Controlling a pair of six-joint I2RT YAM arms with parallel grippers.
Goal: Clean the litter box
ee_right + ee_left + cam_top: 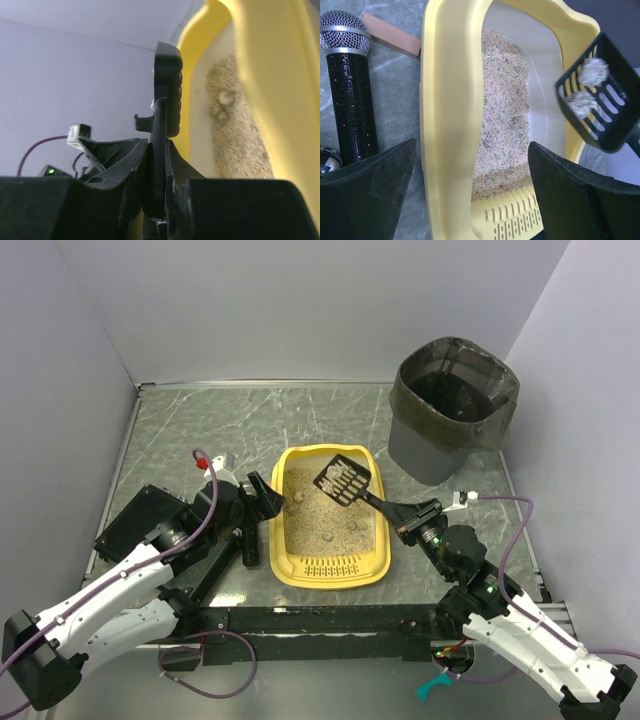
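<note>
The yellow litter box [283, 562] lies mid-table, slotted grille [330, 565] at the near end, beige litter [318, 512] inside with a few clumps. My left gripper [262, 502] is open, its jaws straddling the box's left wall [450, 100] without closing on it. My right gripper [405, 512] is shut on the handle of a black slotted scoop [345, 480], held over the box's far right corner. In the left wrist view the scoop [615, 115] carries two grey clumps [592, 72]. In the right wrist view the scoop [167, 90] is edge-on, its handle pinched at my right gripper [157, 165].
A dark grey round bin [452, 410] with a bag liner stands at the back right. A black microphone [350, 90] and a small wooden block [390, 35] lie left of the box. A black slab [135, 520] lies at the left.
</note>
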